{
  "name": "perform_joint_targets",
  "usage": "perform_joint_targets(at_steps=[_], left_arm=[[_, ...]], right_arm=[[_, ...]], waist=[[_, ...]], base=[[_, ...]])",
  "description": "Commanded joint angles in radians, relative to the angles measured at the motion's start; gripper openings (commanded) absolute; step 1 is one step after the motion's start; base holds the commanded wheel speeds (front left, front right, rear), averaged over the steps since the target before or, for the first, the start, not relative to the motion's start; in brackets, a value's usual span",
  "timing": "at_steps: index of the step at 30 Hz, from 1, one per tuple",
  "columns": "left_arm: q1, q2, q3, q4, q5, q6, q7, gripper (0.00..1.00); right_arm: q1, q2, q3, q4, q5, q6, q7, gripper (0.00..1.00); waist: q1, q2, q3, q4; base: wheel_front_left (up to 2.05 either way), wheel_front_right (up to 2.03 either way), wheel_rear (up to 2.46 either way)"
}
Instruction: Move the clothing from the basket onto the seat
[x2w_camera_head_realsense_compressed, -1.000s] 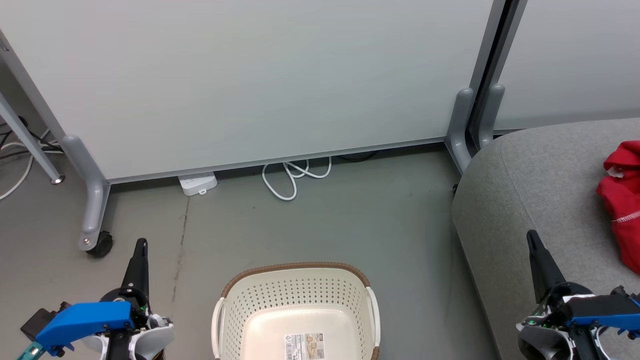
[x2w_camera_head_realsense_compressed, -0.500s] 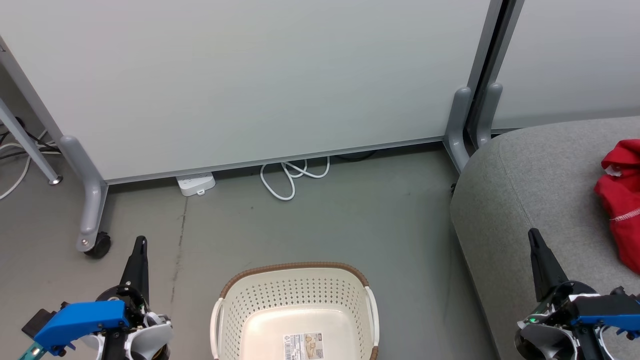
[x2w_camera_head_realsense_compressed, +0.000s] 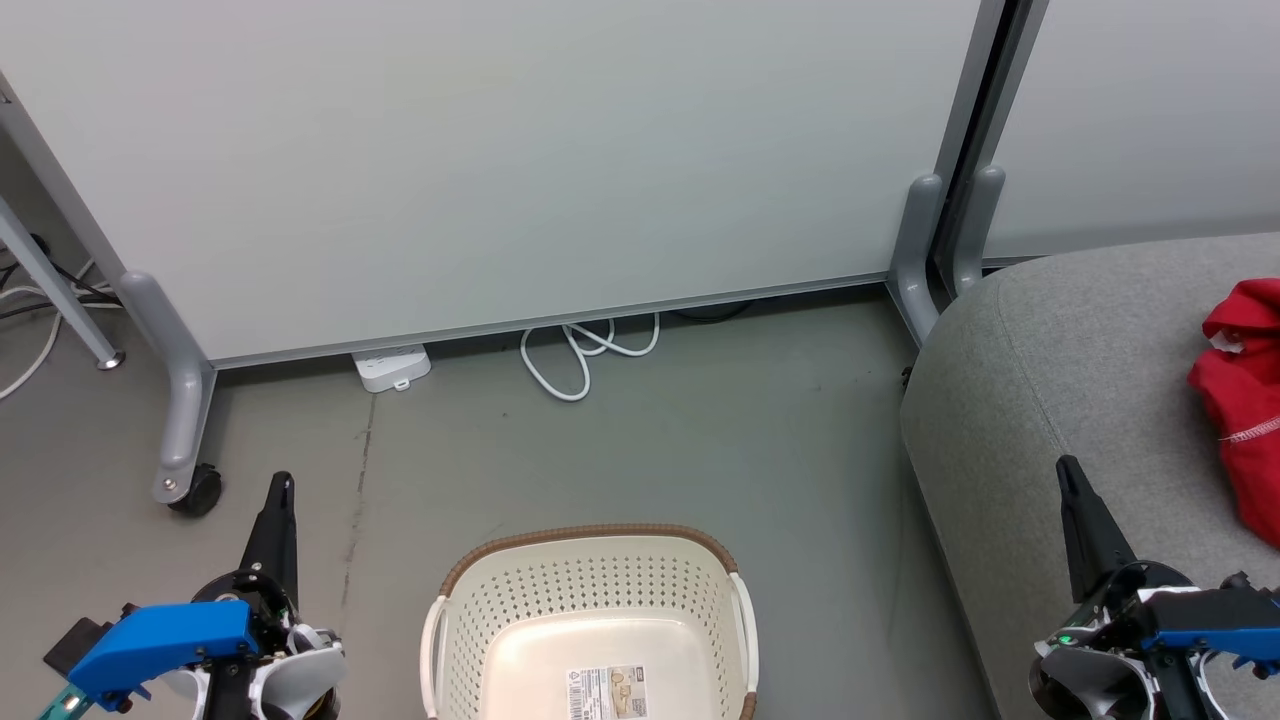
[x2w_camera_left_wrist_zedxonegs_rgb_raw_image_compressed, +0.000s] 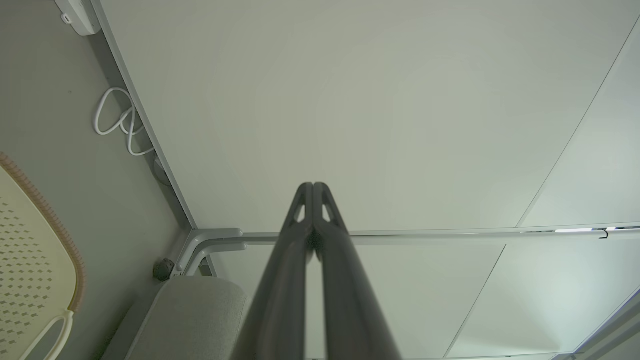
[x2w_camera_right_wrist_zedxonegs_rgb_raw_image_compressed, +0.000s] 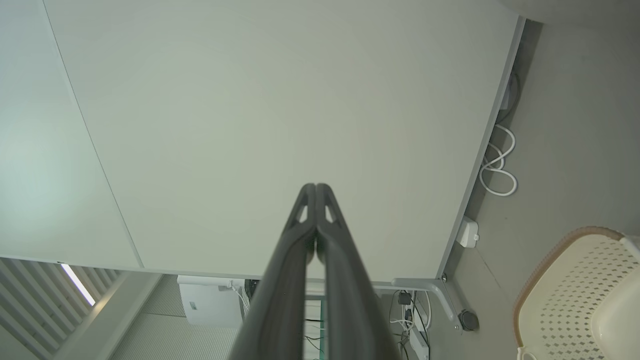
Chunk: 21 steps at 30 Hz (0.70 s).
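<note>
Jaws of left gripper (x2w_camera_head_realsense_compressed: 284, 484) and right gripper (x2w_camera_head_realsense_compressed: 1066, 466) fully together, empty; barcode sticker (x2w_camera_head_realsense_compressed: 608, 693), print illegible, in basket (x2w_camera_head_realsense_compressed: 590, 534).

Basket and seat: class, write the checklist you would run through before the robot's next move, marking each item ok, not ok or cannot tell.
1. The basket is emptied; the inside that shows is bare but for a label: ok.
2. The clothing lies on the seat: ok.
3. Both garments are there: cannot tell, the red heap runs off the picture's edge.
4. The left gripper has its jaws shut, holding nothing: ok.
5. The right gripper has its jaws shut, holding nothing: ok.
6. The white cable lies apart from the basket: ok.
</note>
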<state>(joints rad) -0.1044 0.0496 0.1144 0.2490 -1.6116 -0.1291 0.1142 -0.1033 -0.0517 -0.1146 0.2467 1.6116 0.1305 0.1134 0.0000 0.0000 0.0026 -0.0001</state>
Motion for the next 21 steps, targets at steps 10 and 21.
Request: perform_joint_targets(at_steps=[10,21], left_arm=[[-0.011,0.001,0.002,-0.005,-0.002,-0.003,0.004,0.00],[-0.011,0.001,0.002,-0.005,-0.002,-0.003,0.004,0.00]], right_arm=[[-0.012,0.003,-0.001,-0.002,0.002,0.000,0.005,0.00],[-0.012,0.003,-0.001,-0.002,0.002,0.000,0.005,0.00]], waist=[[0.0000,0.0000,0.000,0.000],[0.0000,0.0000,0.000,0.000]], base=[[0.00,0.00,0.00],[0.00,0.00,0.00]])
